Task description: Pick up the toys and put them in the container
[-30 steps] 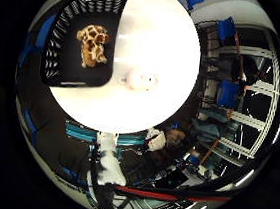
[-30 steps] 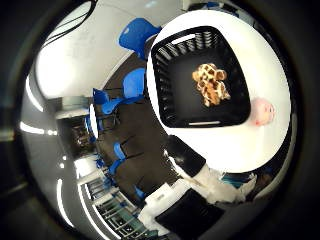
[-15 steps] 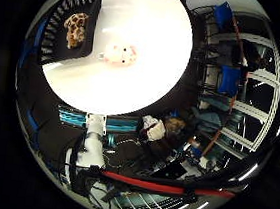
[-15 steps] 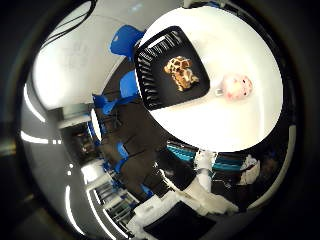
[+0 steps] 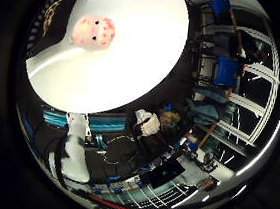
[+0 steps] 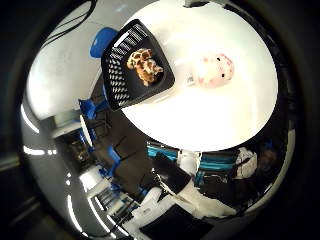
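A pink plush toy lies on the round white table, a short way from a black mesh basket. A brown and cream spotted plush toy lies inside the basket. The little finger side palm view shows the pink toy on the table and a sliver of the basket with the spotted toy at the table's rim. White parts of my body show below the table edge in the little finger side palm view, and in the thumb side palm view. The fingers' pose is not readable.
Blue chairs stand on the floor beside the table near the basket. More blue chairs and shelving frames stand past the table's other side. A person sits near the table edge.
The whole picture has shifted: the camera has moved across the table from over the basket toward the pink toy. The pink toy looms larger. The toys and basket have not moved.
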Robot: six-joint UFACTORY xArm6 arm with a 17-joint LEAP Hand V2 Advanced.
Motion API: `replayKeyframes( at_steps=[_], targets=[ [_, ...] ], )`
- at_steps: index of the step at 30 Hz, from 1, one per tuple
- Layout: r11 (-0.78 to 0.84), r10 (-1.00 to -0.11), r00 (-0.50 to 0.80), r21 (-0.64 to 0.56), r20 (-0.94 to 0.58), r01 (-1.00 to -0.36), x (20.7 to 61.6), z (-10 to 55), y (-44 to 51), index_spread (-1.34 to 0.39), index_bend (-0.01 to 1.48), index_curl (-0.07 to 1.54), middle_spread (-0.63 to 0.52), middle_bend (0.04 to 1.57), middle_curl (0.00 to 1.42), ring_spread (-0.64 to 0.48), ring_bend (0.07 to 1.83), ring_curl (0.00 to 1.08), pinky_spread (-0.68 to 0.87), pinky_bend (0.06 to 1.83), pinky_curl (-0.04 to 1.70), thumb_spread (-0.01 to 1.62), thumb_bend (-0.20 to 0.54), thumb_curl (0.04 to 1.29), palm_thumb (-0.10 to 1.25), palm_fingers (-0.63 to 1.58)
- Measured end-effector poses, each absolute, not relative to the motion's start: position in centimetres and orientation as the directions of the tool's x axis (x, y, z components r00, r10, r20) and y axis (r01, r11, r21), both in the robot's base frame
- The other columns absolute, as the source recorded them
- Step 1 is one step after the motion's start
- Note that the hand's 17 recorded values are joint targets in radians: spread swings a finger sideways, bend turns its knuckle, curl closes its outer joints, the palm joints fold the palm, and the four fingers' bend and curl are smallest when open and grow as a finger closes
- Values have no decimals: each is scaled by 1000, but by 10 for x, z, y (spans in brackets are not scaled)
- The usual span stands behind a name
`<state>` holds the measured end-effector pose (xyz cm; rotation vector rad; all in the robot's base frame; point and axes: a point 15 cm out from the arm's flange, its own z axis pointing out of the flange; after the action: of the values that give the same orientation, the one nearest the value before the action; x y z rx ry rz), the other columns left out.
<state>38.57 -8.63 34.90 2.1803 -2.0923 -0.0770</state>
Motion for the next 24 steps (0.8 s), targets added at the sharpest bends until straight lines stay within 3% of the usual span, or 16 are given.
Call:
replayKeyframes(
  at_steps=[24],
  targets=[
    [-78,-993,83,63,83,-995,440,231,-91,-282,162,282,126,190,308,254,299,255,500,529,294,1015,-27,280,412,55]
  ],
)
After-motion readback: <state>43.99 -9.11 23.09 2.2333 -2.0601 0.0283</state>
